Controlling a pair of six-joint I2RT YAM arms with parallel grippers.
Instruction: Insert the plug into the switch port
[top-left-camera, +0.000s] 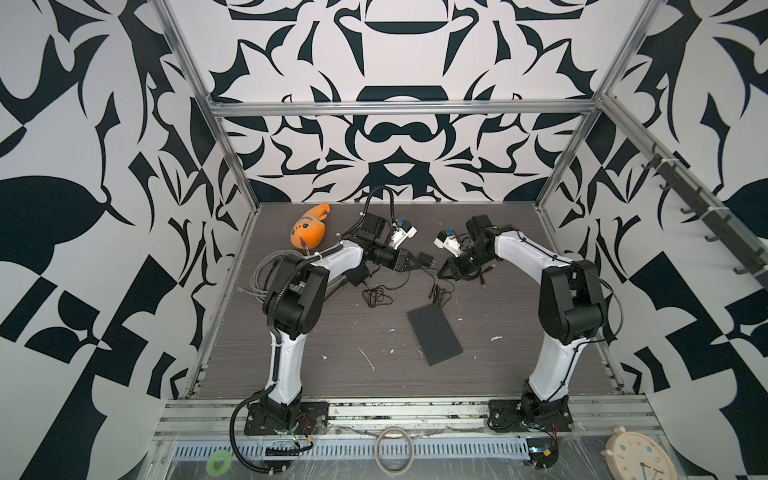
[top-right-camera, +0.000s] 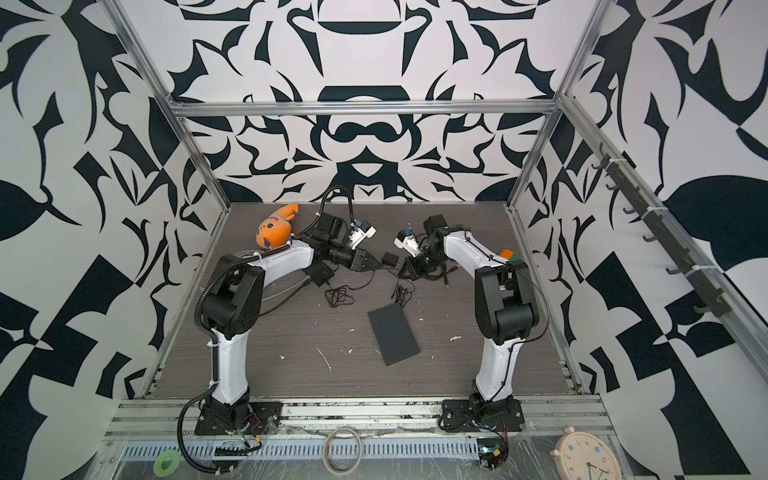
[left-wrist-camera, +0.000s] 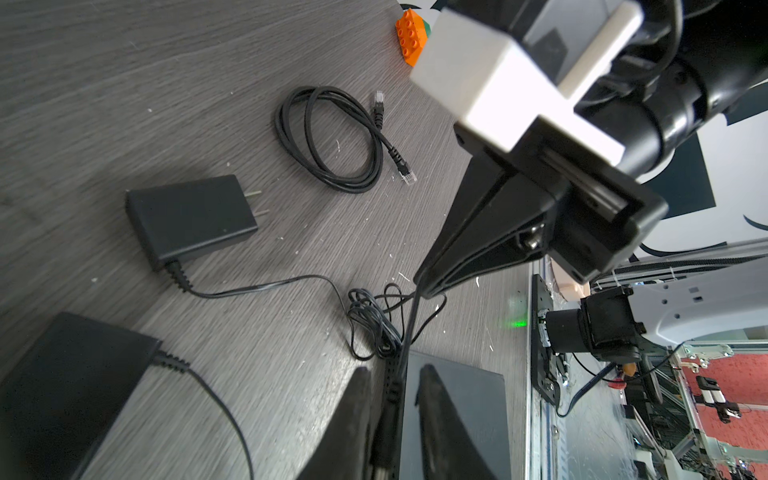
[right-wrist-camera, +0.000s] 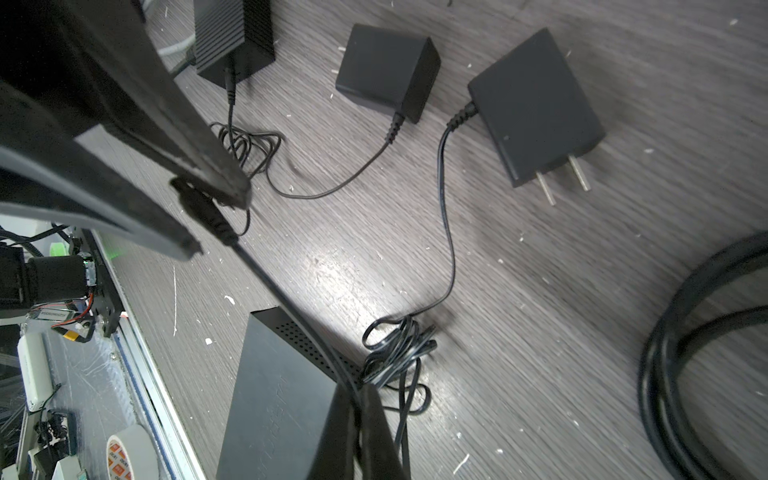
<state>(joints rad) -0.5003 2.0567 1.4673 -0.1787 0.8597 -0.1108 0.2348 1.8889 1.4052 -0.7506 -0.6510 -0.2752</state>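
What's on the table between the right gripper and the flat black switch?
A tangled bundle of thin black cord, and nothing else, lies between the right gripper and the switch; both top views show it.

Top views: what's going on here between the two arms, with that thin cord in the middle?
Both arms meet toward the back of the table. The right gripper is shut on a thin black cord. The left gripper has its jaws on either side of the barrel plug at the cord's end, with a gap showing. The flat black switch lies nearer the front, untouched, and the plug is not in it yet.
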